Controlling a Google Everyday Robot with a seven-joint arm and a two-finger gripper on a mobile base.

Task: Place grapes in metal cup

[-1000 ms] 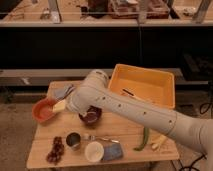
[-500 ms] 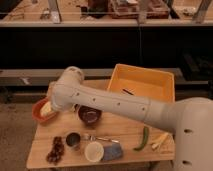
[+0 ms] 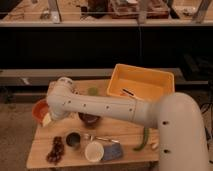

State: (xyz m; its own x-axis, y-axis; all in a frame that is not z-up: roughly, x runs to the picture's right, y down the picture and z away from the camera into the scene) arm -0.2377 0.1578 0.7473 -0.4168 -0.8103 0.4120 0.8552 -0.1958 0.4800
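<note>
At the left end of the wooden table (image 3: 37, 156), the gripper (image 3: 48, 119) is seen as a pale tip below the bend of the white arm (image 3: 100, 106), just beside the near rim of the orange bowl (image 3: 38, 109). Whether it is spread or pressed together cannot be told, and nothing is seen to be held in it. Compared with the frame half a second earlier, the bend of the arm is placed lower and further to the left, and the gripper is brought down along the bowl toward the front of the table.

The grapes (image 3: 56, 149) are found lying on the table near its front left corner, below the gripper and apart from it. The metal cup (image 3: 73, 140) is set upright just to their right, close to them; whether the two touch cannot be told. Neither is shifted from the earlier frames.

To the right of the metal cup, a white round cup (image 3: 94, 151) is shown against a blue cloth (image 3: 113, 152), with a small metal utensil (image 3: 101, 138) lying behind them. A dark bowl (image 3: 90, 119) is partly covered by the arm. A green pepper (image 3: 143, 139) is placed near the right front edge, and a yellow bin (image 3: 145, 80) occupies the back right of the table, with a small green cup (image 3: 92, 91) to its left.
</note>
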